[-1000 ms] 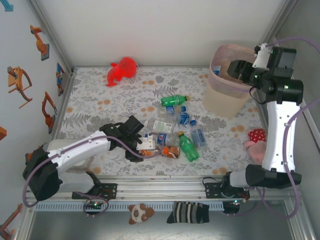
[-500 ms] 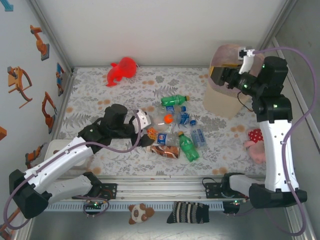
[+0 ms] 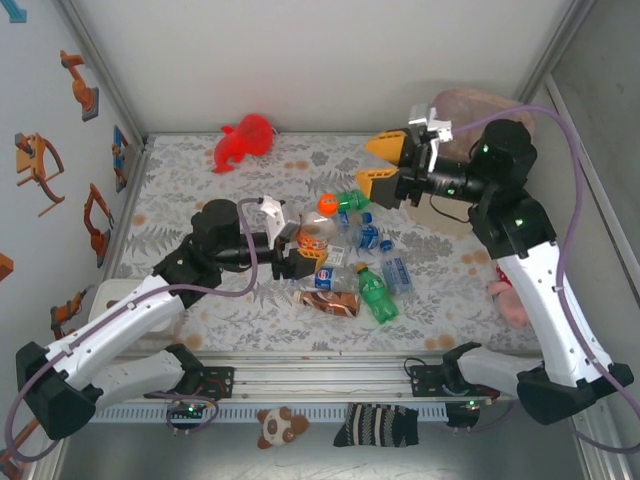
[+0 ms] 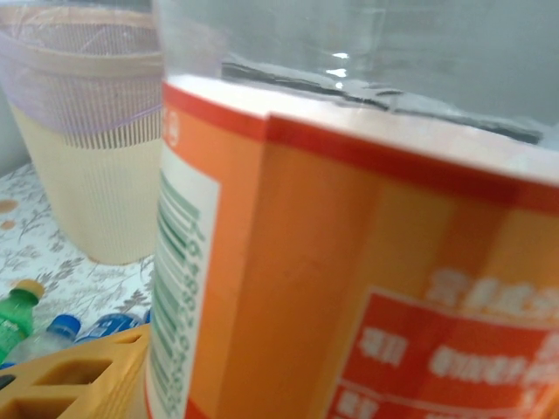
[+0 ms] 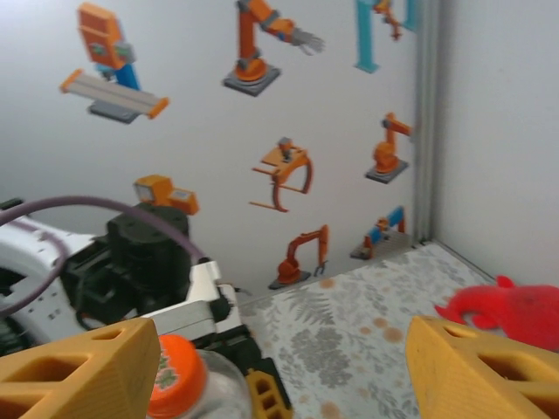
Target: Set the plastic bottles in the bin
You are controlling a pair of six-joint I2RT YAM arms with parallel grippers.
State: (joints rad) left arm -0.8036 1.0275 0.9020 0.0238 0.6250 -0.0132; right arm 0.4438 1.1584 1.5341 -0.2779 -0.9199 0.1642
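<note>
Currently my left gripper point(image 3: 297, 250) is clamped on the body of an orange-labelled bottle point(image 3: 312, 232), lifted off the table point(image 3: 200, 190) with its orange cap point(image 3: 327, 203) pointing toward the right gripper point(image 3: 375, 165); that one stands wide open and empty, just short of the cap; the bin point(image 3: 465, 103) sits in the far right corner behind the right arm, well apart from the bottle; the other bottles point(image 3: 372, 290) lie on the table below; this reads to me as a handover, so I would hold the left steady, bring the right jaws around the neck, close firmly, and only then loosen the left; letting go early risks a drop.
</note>
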